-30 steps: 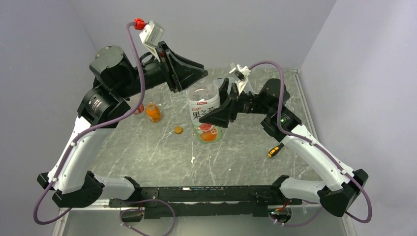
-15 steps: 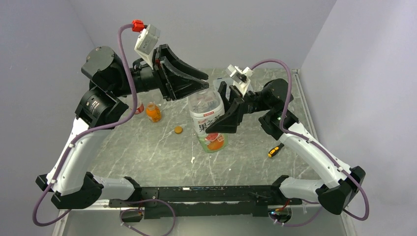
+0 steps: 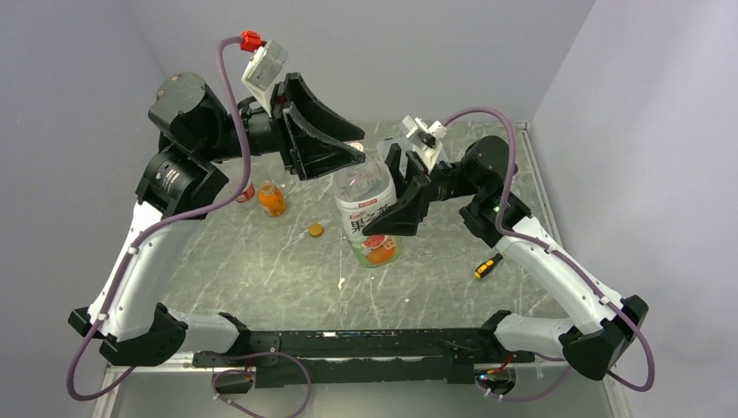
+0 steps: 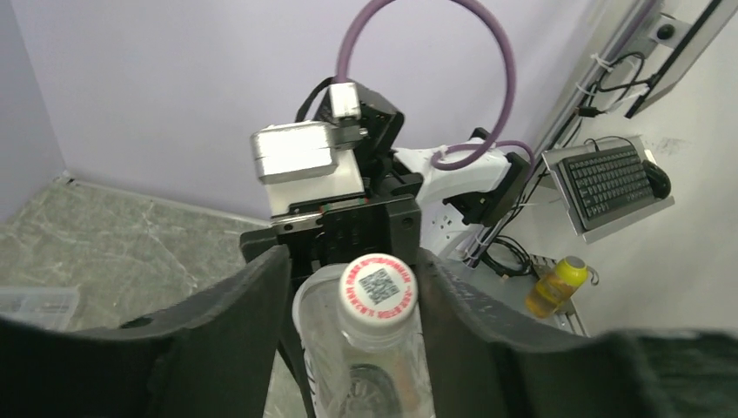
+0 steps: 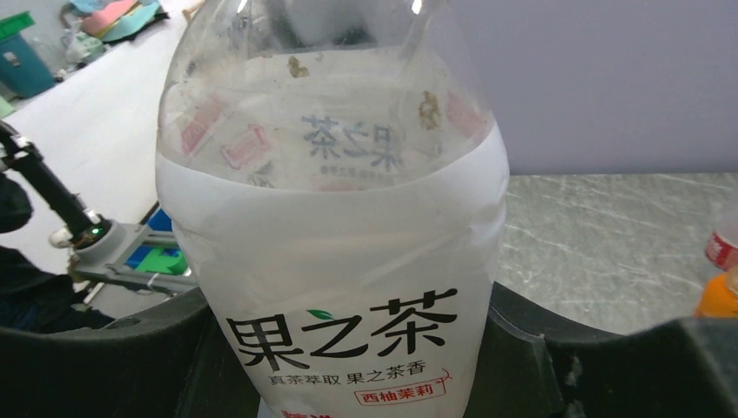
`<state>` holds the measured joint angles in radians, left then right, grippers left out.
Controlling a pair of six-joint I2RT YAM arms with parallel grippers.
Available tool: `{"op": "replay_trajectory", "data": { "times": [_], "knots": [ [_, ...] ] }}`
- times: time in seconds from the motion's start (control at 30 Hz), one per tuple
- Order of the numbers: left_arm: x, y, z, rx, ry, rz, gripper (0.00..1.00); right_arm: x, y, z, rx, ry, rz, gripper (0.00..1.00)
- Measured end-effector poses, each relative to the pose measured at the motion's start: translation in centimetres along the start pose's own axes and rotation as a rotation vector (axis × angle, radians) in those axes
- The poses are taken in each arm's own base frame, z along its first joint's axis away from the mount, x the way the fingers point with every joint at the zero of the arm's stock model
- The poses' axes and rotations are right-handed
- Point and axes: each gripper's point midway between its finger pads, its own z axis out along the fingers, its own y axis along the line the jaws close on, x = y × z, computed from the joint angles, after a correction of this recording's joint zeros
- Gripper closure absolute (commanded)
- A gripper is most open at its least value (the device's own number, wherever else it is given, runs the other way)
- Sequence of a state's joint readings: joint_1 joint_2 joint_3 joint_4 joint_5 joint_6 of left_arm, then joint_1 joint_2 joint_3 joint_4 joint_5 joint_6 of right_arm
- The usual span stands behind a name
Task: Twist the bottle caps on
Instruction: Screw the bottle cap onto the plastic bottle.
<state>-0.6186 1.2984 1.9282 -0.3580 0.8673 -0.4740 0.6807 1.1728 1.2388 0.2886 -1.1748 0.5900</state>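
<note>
My right gripper (image 3: 389,212) is shut on the white-labelled bottle (image 3: 369,218) with orange-green print and holds it upright, a little tilted, above the table; its label fills the right wrist view (image 5: 339,287). A whitish cap with red print (image 4: 379,287) sits on the bottle's neck. My left gripper (image 3: 355,150) reaches in from the left at cap height. Its jaws stand either side of the cap, the right one close against it, with a gap on the left. An orange cap (image 3: 315,230) lies loose on the table.
A squat bottle of orange liquid (image 3: 271,199) and a red-labelled bottle (image 3: 247,192) stand at the left behind my left arm. An orange-and-black screwdriver (image 3: 486,266) lies at the right. A flat clear box (image 4: 35,305) lies at the back.
The bottle has shifted slightly with my right gripper. My left wrist turned about the cap, then turned partly back, staying at the bottle's top.
</note>
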Motion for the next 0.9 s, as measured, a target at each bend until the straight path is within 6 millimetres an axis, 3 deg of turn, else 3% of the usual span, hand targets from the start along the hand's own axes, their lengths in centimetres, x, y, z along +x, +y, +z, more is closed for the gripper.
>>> {"op": "replay_trajectory", "data": {
  "times": [0.07, 0.23, 0.5, 0.73, 0.9],
  "knots": [
    [-0.1, 0.5, 0.0, -0.019, 0.003, -0.005, 0.22, -0.2, -0.3, -0.1, 0.031, -0.003, -0.017, 0.77],
    [-1.0, 1.3, -0.4, -0.080, -0.012, 0.009, 0.10, -0.4, -1.4, -0.4, 0.123, -0.008, -0.060, 0.76],
    [-2.2, 2.3, -1.2, -0.190, -0.055, 0.055, 0.12, 0.2, -5.9, -1.6, 0.378, -0.020, -0.054, 0.75],
    [-2.8, 8.2, -3.1, -0.533, -0.122, 0.015, 0.22, 0.0, -10.1, -3.9, 0.674, -0.077, -0.062, 0.75],
    [-1.8, 12.3, -3.6, -0.696, -0.115, -0.025, 0.24, 0.3, -12.0, -4.9, 0.837, -0.091, -0.080, 0.75]
  ]
}}
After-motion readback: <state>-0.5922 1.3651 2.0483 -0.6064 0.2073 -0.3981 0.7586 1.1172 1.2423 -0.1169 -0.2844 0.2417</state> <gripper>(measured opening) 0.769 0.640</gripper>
